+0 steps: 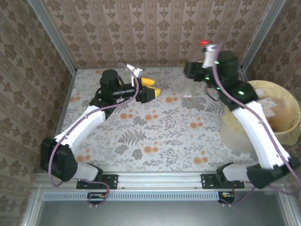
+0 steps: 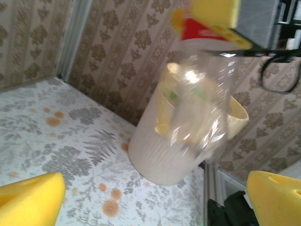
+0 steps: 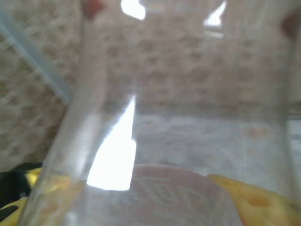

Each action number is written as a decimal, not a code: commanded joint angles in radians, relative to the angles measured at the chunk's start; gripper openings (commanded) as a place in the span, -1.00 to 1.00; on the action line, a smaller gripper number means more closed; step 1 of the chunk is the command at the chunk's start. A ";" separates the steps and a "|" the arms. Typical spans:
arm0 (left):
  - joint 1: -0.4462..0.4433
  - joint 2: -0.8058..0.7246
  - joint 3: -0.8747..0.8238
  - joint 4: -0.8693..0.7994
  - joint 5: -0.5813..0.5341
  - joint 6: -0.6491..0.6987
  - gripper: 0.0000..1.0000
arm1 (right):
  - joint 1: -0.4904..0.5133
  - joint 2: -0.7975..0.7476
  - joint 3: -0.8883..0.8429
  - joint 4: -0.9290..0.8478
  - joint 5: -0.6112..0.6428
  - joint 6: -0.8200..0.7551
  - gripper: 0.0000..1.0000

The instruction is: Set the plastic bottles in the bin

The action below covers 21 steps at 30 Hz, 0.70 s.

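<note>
at the left of the top view the left gripper point(image 1: 155, 88) stands wide apart over the floral table cover point(image 1: 155, 136), its blocky yellow foam-like fingers point(image 2: 33, 202) clasping nothing. just to its right hangs one plastic bottle point(image 2: 197, 108), lifted clear of the table: thin clear plastic, glossy with glare, roughly cylindrical, with a red band near its top. the right gripper point(image 3: 141, 197) is clamped on that bottle up by the red band, a yellow pad on either side. from above the bottle is only a faint glassy smear, so its exact tilt is hard to call.

further right, at the table's edge, sits the bin point(image 1: 270, 84), a wide round tub with a ribbed pale wall and a cloudy yellowish liner, with what may be bottles already inside.

the step in hand looks like the carry: the next move calls for swinging the right arm rightward until the bottle is above the rim, then opening. the slick, light plastic could slip or twist in the pads.
</note>
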 commanded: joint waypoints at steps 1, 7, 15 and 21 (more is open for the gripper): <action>0.018 -0.019 0.000 -0.020 -0.077 0.036 1.00 | -0.056 -0.158 0.068 -0.206 0.335 -0.179 0.03; 0.026 0.027 0.022 -0.005 -0.113 -0.015 1.00 | -0.227 -0.299 0.032 -0.288 0.672 -0.477 -0.02; 0.032 0.117 0.085 0.020 -0.095 -0.110 1.00 | -0.498 -0.387 -0.224 -0.139 0.495 -0.770 0.01; 0.029 0.133 0.104 0.002 -0.108 -0.139 1.00 | -0.718 -0.386 -0.310 -0.109 0.271 -0.894 -0.01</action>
